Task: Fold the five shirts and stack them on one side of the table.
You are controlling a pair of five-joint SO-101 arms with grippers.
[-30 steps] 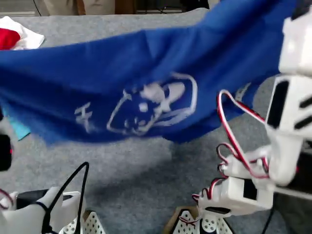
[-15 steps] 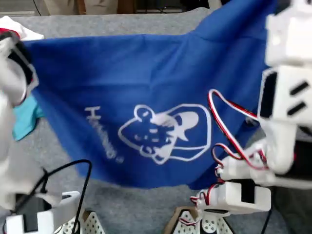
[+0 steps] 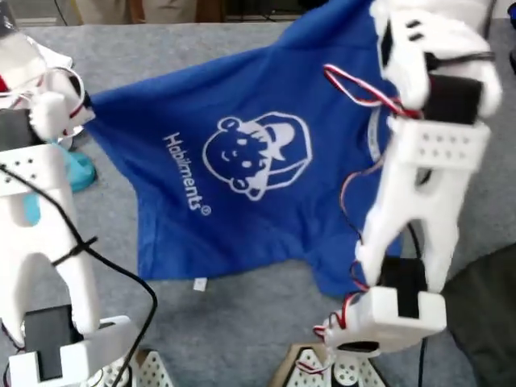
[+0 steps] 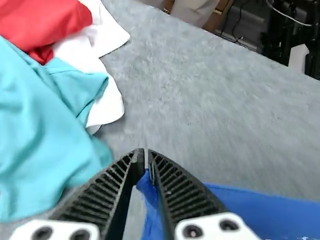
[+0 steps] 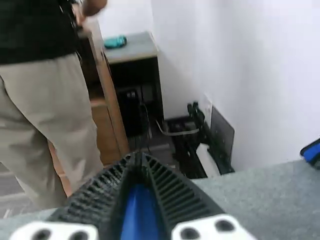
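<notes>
On the desk (image 3: 242, 339) the blue shirt (image 3: 242, 185) lies spread, left end effector (image 4: 144, 167) and right end effector (image 5: 139, 160) each clamped on its edge; other shirts (image 4: 40, 140) heap beside it; we judge none folded.

The blue shirt (image 3: 242, 218) is seen as soft, matt cloth with a flat white print. It is pinched in the left gripper (image 4: 145, 170) and the right gripper (image 5: 137, 160), whose fingers (image 4: 175, 190) are of black matt plastic, ribbed inside. The arm shells (image 3: 419, 185) are moulded in smooth white plastic with a faint sheen. The table (image 3: 242, 322) beneath the grippers is covered in rough grey felt-like fabric. Beside the left gripper, matt cloth is shown in the teal shirt (image 4: 35, 135), red shirt (image 4: 45, 22) and white shirt (image 4: 107, 37).
</notes>
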